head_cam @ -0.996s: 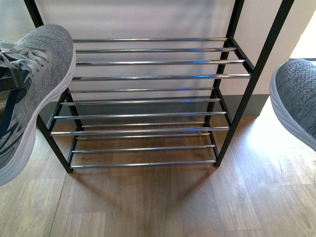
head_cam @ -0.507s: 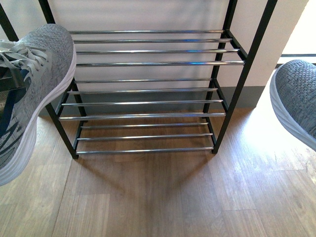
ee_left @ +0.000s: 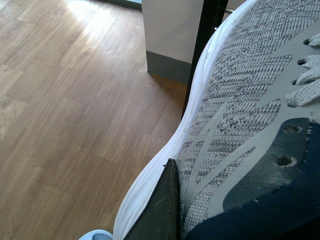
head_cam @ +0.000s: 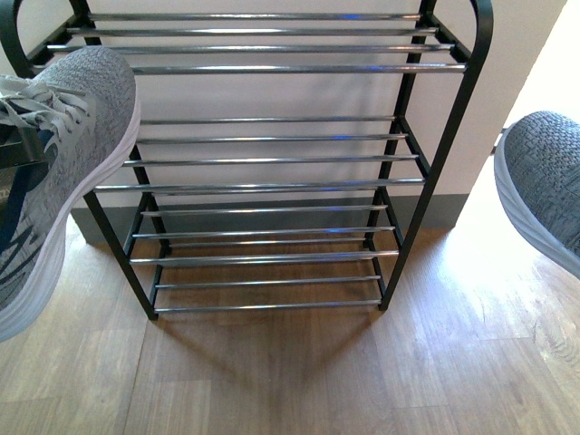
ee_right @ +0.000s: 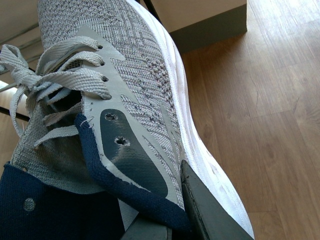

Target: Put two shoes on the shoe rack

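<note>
Sneaker (head_cam: 63, 154) in left pincer (ee_left: 205, 205); other sneaker (head_cam: 544, 181) in right pincer (ee_right: 170, 220); rack (head_cam: 272, 161) ahead.

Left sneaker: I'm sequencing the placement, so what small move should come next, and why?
Probably carry the left sneaker inward and forward onto the second shelf of the shoe rack. It hangs in the air at the rack's left upright, its toe showing between the top two shelves in the front view, and no shoe lies on those rods.
</note>
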### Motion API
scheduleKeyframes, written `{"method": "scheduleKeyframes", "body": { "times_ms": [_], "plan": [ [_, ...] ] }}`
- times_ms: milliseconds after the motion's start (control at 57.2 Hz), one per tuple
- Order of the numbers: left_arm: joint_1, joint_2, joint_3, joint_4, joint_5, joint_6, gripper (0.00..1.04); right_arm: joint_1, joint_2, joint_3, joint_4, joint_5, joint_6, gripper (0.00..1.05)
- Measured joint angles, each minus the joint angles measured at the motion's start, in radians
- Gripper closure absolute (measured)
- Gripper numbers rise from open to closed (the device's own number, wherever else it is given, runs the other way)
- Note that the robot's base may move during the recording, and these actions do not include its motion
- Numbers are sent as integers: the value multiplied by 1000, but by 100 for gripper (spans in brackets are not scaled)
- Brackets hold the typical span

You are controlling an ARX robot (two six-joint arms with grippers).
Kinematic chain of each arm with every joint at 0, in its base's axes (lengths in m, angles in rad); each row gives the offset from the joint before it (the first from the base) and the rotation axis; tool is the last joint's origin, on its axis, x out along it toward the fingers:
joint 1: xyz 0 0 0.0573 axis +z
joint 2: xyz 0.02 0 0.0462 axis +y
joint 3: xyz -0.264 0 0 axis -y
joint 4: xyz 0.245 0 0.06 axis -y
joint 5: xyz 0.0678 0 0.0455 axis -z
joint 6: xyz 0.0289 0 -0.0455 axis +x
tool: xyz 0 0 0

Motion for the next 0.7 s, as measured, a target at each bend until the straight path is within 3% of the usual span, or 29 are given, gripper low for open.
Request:
{"method": "scheduleKeyframes", "body": {
  "times_ms": [489, 594, 699],
  "plan": [
    [0, 0, 0, 0, -3, 0, 103, 0, 0, 0, 3, -4, 0, 104],
    [0, 0, 0, 0, -1, 0, 103, 1, 18, -81, 325, -86, -13, 104],
    [0, 0, 0, 0, 0, 0, 103, 51, -23, -34, 311, -58, -1, 104]
  ]
}}
